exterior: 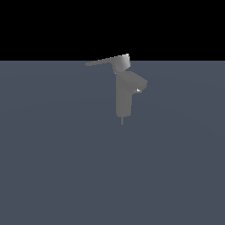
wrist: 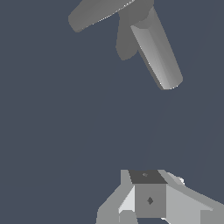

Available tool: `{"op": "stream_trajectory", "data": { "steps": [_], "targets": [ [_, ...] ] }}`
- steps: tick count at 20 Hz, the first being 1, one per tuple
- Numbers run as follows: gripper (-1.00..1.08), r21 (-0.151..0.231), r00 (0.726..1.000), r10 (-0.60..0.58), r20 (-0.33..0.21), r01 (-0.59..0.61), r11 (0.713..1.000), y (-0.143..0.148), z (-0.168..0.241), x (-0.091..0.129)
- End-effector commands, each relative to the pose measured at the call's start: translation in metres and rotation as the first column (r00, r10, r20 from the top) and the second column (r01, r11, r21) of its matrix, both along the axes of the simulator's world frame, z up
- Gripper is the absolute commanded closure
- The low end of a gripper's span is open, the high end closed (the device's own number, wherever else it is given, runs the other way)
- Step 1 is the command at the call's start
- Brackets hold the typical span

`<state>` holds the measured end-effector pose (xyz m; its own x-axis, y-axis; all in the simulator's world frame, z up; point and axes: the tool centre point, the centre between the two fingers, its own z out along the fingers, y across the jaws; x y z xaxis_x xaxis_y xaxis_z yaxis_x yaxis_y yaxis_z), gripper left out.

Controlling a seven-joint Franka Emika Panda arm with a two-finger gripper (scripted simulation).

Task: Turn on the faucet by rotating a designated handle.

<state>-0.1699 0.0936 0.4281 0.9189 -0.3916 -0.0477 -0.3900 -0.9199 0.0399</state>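
Looks like the approach step: gripper (wrist: 151,199) sits well off the handle (exterior: 103,62), fingers' state unclear; next it needs to reach that lever on the faucet (exterior: 124,94).

One faucet (exterior: 123,96), one handle (exterior: 105,62)

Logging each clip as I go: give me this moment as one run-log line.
phase: approach | hand: clear of faucet, holding nothing, open/shut unclear | handle: untouched, pointing toward exterior view's left | arm: absent from exterior view
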Motion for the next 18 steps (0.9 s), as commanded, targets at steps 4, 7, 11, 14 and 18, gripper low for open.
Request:
{"op": "stream_trajectory", "data": {
  "steps": [4,7,11,14,18],
  "targets": [
    [1.08,-0.012,0.994,-0.111,-0.010,0.111,0.994,0.016,-0.016,0.027],
    [1.08,-0.019,0.985,-0.171,-0.014,0.170,0.985,0.022,-0.024,0.042],
    [1.08,-0.030,0.968,-0.249,-0.020,0.248,0.968,0.030,-0.036,0.062],
    [1.08,-0.038,0.951,-0.307,-0.023,0.306,0.951,0.034,-0.045,0.078],
    [1.08,-0.050,0.923,-0.384,-0.027,0.383,0.923,0.038,-0.057,0.100]
  ]
}}
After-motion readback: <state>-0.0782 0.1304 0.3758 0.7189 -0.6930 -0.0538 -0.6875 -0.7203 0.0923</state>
